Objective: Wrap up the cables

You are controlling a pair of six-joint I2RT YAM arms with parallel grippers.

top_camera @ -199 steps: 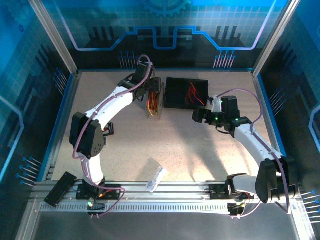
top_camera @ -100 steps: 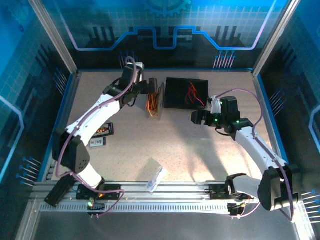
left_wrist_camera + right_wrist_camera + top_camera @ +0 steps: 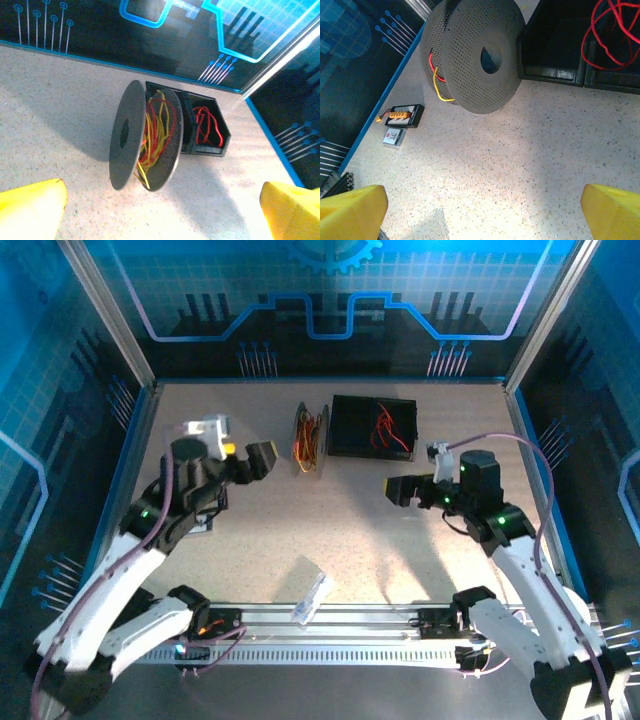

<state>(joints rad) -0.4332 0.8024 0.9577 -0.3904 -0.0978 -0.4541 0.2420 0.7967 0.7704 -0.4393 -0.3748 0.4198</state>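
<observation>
**Spool and bin parked at the back, both grippers empty**

We had a speckled beige table (image 3: 350, 540) boxed in by dark walls (image 3: 60, 440) with glowing blue circuit patterns and a blue strip round the edge. On the left, the left gripper (image 3: 258, 458) hung over the table with its yellow fingers (image 3: 30, 210) spread wide, holding nothing. Right of it the black perforated spool (image 3: 312, 440) stood on edge, yellow-orange and red cables (image 3: 152, 135) loosely bunched between its discs. Just beside the spool sat a black bin (image 3: 350, 430) with more red cable (image 3: 385, 428) tangled in its right compartment. Over on the right, the right gripper (image 3: 400, 490) was spread wide too, empty, facing the spool.
</observation>
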